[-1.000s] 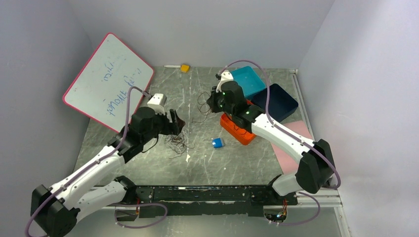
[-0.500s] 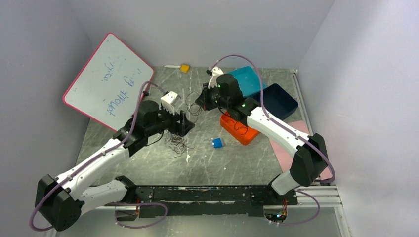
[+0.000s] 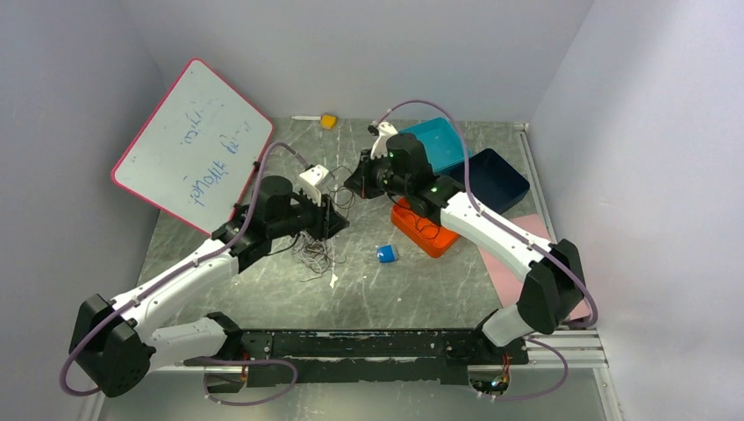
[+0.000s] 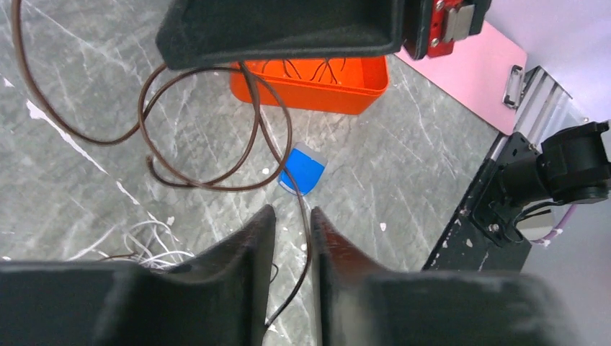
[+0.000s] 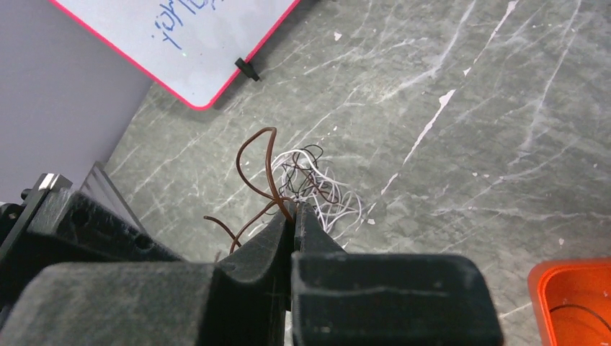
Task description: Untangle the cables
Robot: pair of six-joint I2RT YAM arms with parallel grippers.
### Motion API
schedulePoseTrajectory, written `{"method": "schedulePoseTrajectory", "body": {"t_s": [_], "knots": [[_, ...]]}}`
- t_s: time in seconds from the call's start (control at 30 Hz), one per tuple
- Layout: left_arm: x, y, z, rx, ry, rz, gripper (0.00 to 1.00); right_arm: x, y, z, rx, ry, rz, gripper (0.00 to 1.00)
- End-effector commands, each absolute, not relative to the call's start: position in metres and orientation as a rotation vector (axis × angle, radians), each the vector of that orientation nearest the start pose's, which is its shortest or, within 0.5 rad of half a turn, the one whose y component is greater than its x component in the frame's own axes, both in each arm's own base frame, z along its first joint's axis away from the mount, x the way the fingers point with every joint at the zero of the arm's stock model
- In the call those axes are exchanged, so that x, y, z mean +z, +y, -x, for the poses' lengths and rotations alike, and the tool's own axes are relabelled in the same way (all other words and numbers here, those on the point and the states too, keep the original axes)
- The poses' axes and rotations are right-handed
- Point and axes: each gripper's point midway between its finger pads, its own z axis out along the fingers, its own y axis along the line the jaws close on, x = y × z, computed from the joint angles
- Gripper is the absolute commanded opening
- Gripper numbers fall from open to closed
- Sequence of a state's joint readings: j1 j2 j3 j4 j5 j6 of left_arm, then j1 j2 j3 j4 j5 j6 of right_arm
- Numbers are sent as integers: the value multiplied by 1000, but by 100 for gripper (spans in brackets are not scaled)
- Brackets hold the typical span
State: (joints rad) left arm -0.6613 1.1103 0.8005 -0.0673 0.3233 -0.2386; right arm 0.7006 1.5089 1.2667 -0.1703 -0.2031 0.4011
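Pinches a brown cable in the right gripper, up over the middle of the desk, jaws squeezed flat together on it at the very tips. Beyond that grip, rises in one tall loop, then drops in wide curls toward the desk.

Holds the left gripper just below and beside the right one, jaws parted by a narrow slit. Threads a strand of the same brown cable through that slit; cannot tell whether either finger actually touches it.

On the desk under the left gripper, a little left of centre, the rest of the cables: a small loose tangle of whitish and dark wires, lying flat. Cannot tell whether the brown cable runs into it.

Just right of the tangle, a small blue object. Beyond that, an orange tray with a thin dark wire inside. Further right, a pink sheet. Behind the right arm, a teal bin touching a dark blue bin. At far left, leaning tilted, a whiteboard with blue writing.
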Motion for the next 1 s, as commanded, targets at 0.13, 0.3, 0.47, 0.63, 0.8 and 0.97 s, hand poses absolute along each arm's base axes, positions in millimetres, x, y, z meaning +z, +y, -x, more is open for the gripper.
{"method": "schedulePoseTrajectory", "body": {"t_s": [0.13, 0.3, 0.47, 0.63, 0.8, 0.97], "knots": [[201, -269, -233, -912, 1951, -639, 7, 254, 312, -327, 859, 1986, 185, 10], [210, -268, -242, -854, 1951, -655, 7, 232, 280, -331, 732, 2003, 14, 36], [215, -274, -252, -819, 1983, -705, 7, 218, 256, -326, 646, 2010, -63, 53], [225, -282, -261, -811, 1972, -729, 7, 222, 245, -318, 640, 1976, -58, 61], [245, -288, -267, -822, 1937, -740, 7, 225, 247, -308, 701, 1919, 15, 67], [273, -298, -259, -916, 1887, -761, 7, 226, 253, -302, 786, 1805, 107, 71]]}}
